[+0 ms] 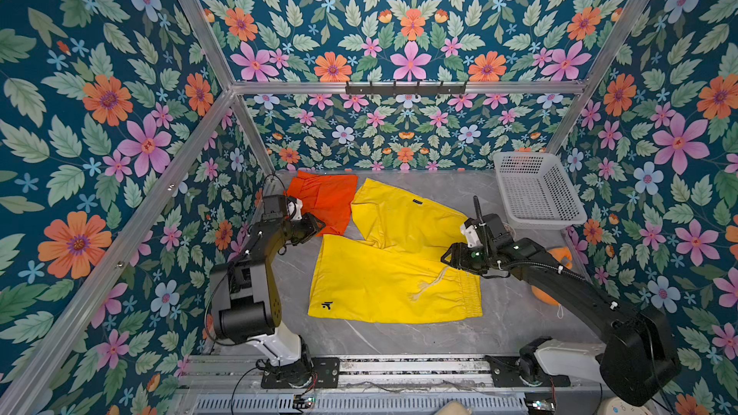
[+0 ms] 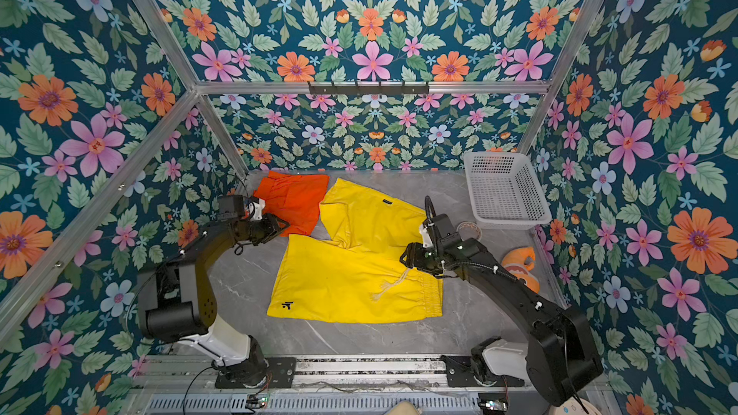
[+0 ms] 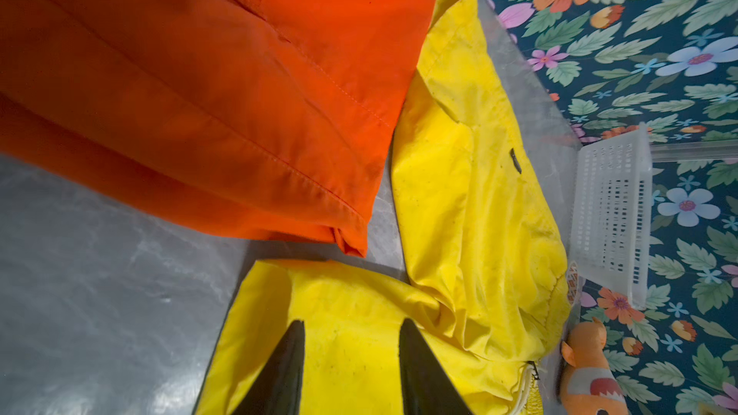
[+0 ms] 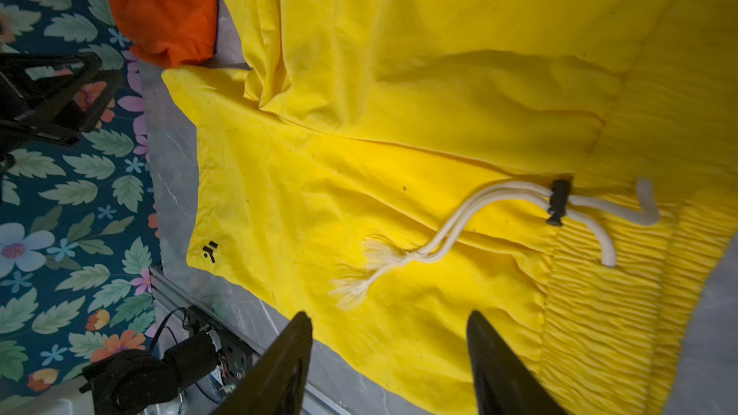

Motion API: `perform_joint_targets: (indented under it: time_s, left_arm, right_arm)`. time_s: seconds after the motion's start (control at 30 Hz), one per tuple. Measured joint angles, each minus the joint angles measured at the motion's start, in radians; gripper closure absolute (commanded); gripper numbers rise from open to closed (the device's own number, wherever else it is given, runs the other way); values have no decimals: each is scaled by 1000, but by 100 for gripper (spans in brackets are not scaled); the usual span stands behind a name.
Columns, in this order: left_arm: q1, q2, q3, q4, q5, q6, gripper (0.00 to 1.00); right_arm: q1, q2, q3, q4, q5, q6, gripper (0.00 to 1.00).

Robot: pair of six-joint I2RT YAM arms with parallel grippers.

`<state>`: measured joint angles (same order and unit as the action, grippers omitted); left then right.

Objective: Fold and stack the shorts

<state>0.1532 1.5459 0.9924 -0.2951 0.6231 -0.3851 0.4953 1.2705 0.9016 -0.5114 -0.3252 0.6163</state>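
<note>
Yellow shorts lie on the grey worktop beneath both claws. A small black logo marks the near hem, with no lettering legible. The right claw hovers spread near the waistband, the whitish drawstring just ahead. The left claw, also spread, is over a hem corner. Orange shorts lie just beyond it.

place: robot test cell | evidence: aluminium frame, floral wallpaper backdrop, arm mounting rail
</note>
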Motion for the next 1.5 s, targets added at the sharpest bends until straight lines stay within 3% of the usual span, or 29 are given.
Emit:
perform_joint_targets:
  time_s: [0.23, 0.53, 0.8, 1.0, 1.27, 1.5]
  left_arm:
    - [-9, -278, -224, -38, -27, -66, 60]
    - [-106, -284, -353, 31, -15, -171, 63]
    - [-144, -325, -500, 91, -30, -282, 64]
    - [-178, -406, -549, 85, -81, -325, 63]
    - [-185, -408, -389, 26, -125, -304, 61]
    - [-251, -113, 14, -14, -175, -134, 59]
  right_arm:
    - [131, 119, 36, 48, 15, 19, 39]
    - [135, 281, -7, 144, 15, 48, 40]
    - [79, 265, -150, 189, -16, 80, 39]
    - [-41, 204, -240, 219, -95, 78, 39]
    - [-151, 47, -217, -18, -36, -3, 39]
    - [-103, -20, -28, -32, -45, -51, 39]
